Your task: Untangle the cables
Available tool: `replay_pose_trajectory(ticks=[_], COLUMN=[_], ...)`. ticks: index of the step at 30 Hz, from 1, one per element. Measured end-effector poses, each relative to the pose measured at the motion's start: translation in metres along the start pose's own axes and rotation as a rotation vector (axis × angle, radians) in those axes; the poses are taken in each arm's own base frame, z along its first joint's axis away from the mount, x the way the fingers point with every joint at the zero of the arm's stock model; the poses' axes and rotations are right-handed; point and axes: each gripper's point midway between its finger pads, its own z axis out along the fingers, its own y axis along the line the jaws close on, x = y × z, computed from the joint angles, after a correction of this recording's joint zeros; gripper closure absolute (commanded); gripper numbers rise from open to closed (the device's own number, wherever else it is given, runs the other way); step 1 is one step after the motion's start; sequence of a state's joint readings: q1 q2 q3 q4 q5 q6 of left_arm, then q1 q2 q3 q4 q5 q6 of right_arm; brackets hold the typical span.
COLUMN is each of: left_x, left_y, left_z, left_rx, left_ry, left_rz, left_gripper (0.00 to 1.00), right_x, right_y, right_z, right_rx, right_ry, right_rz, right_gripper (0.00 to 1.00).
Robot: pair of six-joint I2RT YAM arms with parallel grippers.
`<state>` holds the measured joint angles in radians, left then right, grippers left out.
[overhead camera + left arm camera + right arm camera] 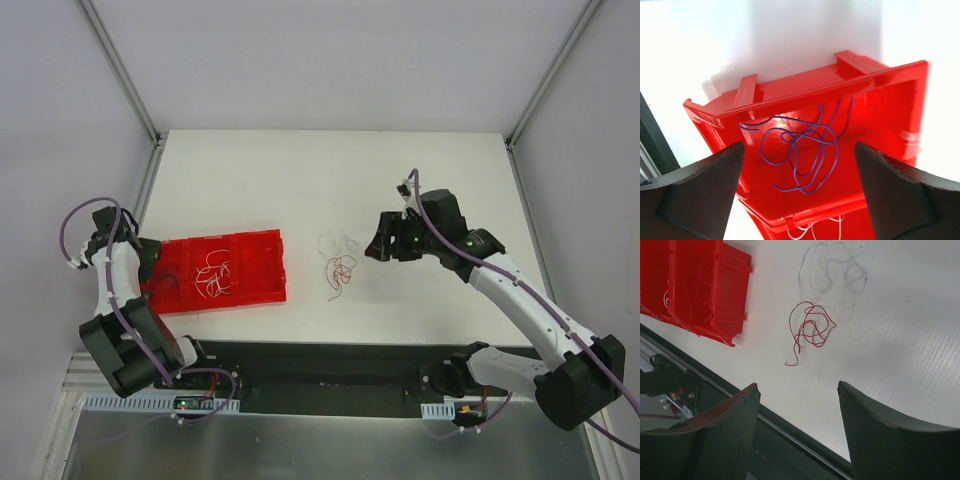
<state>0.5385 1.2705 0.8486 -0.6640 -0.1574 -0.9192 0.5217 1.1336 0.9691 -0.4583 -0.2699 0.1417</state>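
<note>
**Asker:** Two heaps of cable, then? Start at the left for me.

**Me:** On the left the red bin (275, 262) sits on the tabletop (330, 180), and my left claw (799, 145) hangs over its open top, fingers spread wide, nothing between them. A purple cable (805, 155) lies in loose loops on the bin floor right under it. I judge that the bin is where freed cables go, which is why the claw is aimed down into it.

**Asker:** And the middle?

**Me:** Just right of the bin, on bare tabletop, lie a red cable (810, 330) and a whitish cable (835, 275). They sit close beside each other; whether any strand crosses I cannot tell, they are so thin.

**Asker:** Why is your right claw (797, 385) parked there?

**Me:** My right claw hovers just right of that pair, also spread and empty, tilted so its camera looks across both. From there I judge the red one is the nearer pick. Hair-thin wire flat on a tabletop is hard to pinch, so I'd want the tips down onto a loop.
</note>
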Motion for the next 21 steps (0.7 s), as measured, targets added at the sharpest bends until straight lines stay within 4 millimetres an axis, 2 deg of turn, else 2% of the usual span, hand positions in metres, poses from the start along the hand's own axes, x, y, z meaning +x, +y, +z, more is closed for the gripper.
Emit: replay_pose_trajectory(ticks=[3, 6, 9, 11, 13, 15, 17, 19, 21], left_x=[-0.015, -0.019, 0.000, 0.029, 0.067, 0.108, 0.150, 0.191, 0.236], left_y=[-0.006, -0.019, -0.046, -0.067, -0.085, -0.093, -0.092, -0.086, -0.073], left_z=[-0.019, -0.046, -0.082, -0.109, -0.136, -0.155, -0.168, -0.178, -0.188], left_rx=[0.047, 0.122, 0.261, 0.404, 0.577, 0.735, 0.840, 0.921, 1.003], left_ry=[-0.073, -0.150, -0.202, -0.206, -0.175, -0.126, -0.082, -0.046, 0.010], left_rz=[0.002, 0.047, 0.189, 0.337, 0.497, 0.663, 0.847, 1.024, 1.211], left_gripper=[0.06, 0.05, 0.05, 0.04, 0.04, 0.05, 0.09, 0.19, 0.22], right_x=[0.003, 0.002, 0.002, 0.004, 0.007, 0.008, 0.007, 0.007, 0.013], right_y=[-0.002, -0.005, -0.007, -0.011, -0.017, -0.022, -0.026, -0.028, -0.031], right_z=[-0.001, -0.001, 0.000, 0.002, 0.005, 0.006, 0.010, 0.018, 0.030], right_rx=[0.005, 0.011, 0.015, 0.029, 0.052, 0.077, 0.092, 0.090, 0.083], right_ry=[-0.002, -0.004, -0.007, -0.010, -0.008, -0.008, -0.012, -0.015, -0.002], right_rz=[0.001, 0.006, 0.007, 0.009, 0.012, 0.014, 0.015, 0.015, 0.015], right_gripper=[0.33, 0.33, 0.33, 0.33, 0.34, 0.35, 0.38, 0.40, 0.42])
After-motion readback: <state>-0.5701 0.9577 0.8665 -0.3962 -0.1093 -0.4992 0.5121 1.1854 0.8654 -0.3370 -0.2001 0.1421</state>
